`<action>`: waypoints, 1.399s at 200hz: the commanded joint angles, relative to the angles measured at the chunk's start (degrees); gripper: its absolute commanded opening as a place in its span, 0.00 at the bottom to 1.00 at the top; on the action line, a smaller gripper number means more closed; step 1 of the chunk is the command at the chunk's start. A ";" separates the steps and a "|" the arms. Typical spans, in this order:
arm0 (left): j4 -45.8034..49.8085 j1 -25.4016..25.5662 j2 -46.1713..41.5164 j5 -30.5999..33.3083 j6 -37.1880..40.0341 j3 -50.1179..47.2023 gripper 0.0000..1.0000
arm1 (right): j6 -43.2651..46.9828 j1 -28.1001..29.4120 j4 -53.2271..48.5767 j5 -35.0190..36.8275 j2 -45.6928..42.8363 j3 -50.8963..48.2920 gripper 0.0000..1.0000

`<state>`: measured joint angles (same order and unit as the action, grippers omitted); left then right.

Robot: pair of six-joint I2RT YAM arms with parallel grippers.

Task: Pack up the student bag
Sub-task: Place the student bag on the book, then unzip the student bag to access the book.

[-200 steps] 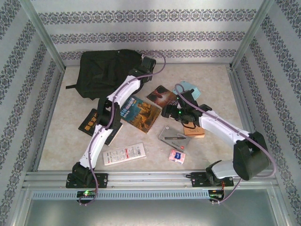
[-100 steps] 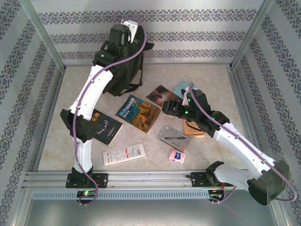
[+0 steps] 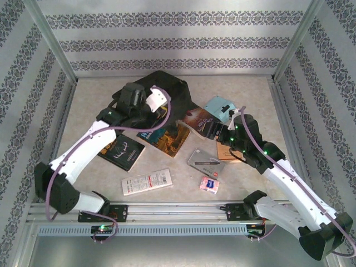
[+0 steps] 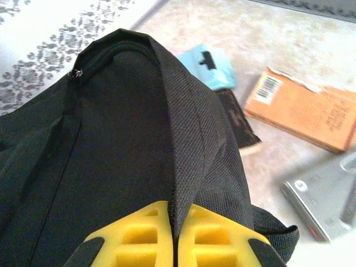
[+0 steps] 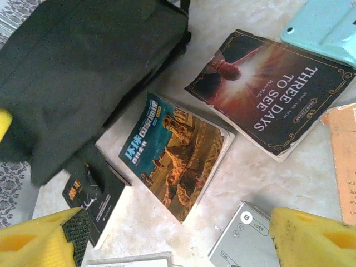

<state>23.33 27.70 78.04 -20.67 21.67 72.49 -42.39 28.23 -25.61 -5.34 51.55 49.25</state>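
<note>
On the student bag point(image 3: 167, 88), held up off the table point(image 3: 83, 119), the left claw point(image 4: 175, 222) is pressed together on a raised fold of black fabric (plainly the nearer arm). Just right of the bag, the right claw point(image 5: 172, 239) hovers spread wide and empty above a dark paperback point(image 5: 272, 94). From there the bag lies leftward and farther back, so any packing move likely runs that way.

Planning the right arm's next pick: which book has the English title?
The dark book reading THREE DAYS TO SEE, with the bright burst on its cover, beside the light blue case. The landscape-cover book next to it carries Chinese characters.
</note>
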 commanded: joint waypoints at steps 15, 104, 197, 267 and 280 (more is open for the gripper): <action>3.84 2.74 -13.01 -2.38 6.13 -10.89 0.00 | -1.66 -1.22 -0.20 -0.01 2.47 0.64 0.84; 13.00 8.24 -26.63 4.81 -14.80 -22.89 0.72 | 2.07 -0.53 -0.84 -4.42 19.35 11.15 0.86; 13.48 7.45 -18.25 15.03 -47.16 -14.05 0.74 | 11.07 -2.99 -5.91 -15.34 46.36 32.53 0.69; 16.92 -4.40 -19.75 11.31 -57.56 -17.78 0.73 | 14.19 -3.84 -5.32 -27.88 61.29 40.82 0.65; 17.89 -4.57 -18.89 12.56 -56.96 -17.73 0.73 | 14.29 -3.88 -4.50 -27.67 62.49 40.69 0.61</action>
<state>37.78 23.83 58.08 -8.54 -32.51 54.96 -29.95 23.86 -29.45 -29.74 112.22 88.09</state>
